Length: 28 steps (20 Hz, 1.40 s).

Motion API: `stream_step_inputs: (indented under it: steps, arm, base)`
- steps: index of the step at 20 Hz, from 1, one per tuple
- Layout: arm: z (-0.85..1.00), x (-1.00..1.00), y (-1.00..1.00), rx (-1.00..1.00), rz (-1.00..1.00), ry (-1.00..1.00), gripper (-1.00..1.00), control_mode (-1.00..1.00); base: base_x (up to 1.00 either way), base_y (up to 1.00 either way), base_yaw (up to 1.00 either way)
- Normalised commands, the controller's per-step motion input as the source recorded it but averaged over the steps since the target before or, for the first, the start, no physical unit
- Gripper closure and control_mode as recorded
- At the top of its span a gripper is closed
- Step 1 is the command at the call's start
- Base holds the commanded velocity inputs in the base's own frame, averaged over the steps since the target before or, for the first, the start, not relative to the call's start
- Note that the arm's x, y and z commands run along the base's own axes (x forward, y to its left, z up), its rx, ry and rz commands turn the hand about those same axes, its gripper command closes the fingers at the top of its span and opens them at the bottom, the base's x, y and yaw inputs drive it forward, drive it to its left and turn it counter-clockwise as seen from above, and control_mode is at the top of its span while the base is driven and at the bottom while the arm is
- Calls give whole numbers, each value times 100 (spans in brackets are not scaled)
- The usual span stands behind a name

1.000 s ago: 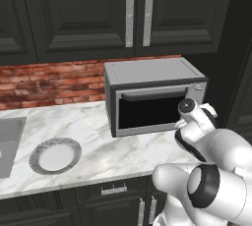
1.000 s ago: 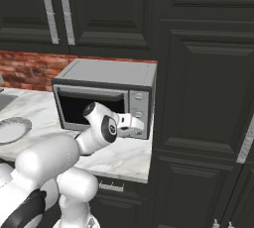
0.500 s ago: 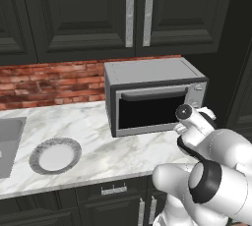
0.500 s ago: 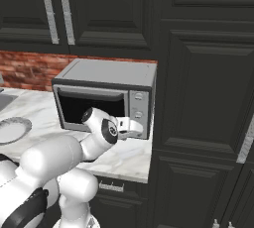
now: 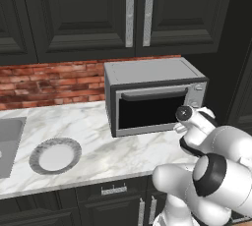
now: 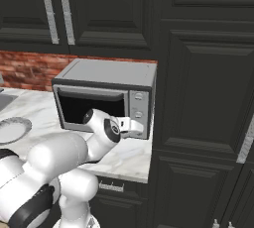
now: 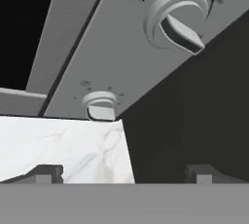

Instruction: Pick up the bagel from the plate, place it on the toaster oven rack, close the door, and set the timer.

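Boxy grey toaster oven [image 5: 152,97]; round knobs [image 7: 177,16]

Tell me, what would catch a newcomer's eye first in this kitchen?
Probably the bulky white robot arm in the foreground, reaching its open gripper toward the knobs on the right of the grey toaster oven, whose door is shut. Next, the plate lying bare on the marble counter to the oven's left.

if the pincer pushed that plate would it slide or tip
The plate lies flat and low on smooth marble counter, so it would probably slide, not tip. It looks like rigid ceramic, likely fragile if pushed off the edge close by.
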Motion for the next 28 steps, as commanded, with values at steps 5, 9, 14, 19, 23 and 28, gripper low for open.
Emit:
stream_step_inputs:
  steps: [5,9,14,19,23,28]
  arm:
    - [0,24,0,-4,0,0,-100,-100]
    - [0,18,0,-8,0,0,-100,-100]
    - [-12,0,0,-11,0,0,-100,-100]
    - [-21,0,0,-10,0,0,-100,-100]
    - [-9,4,0,-7,0,0,-100,-100]
    - [-1,20,-5,-6,0,0,-100,-100]
  base:
    - [0,0,0]
    - [0,0,0]
    - [0,0,0]
    - [0,0,0]
    - [0,0,0]
    - [0,0,0]
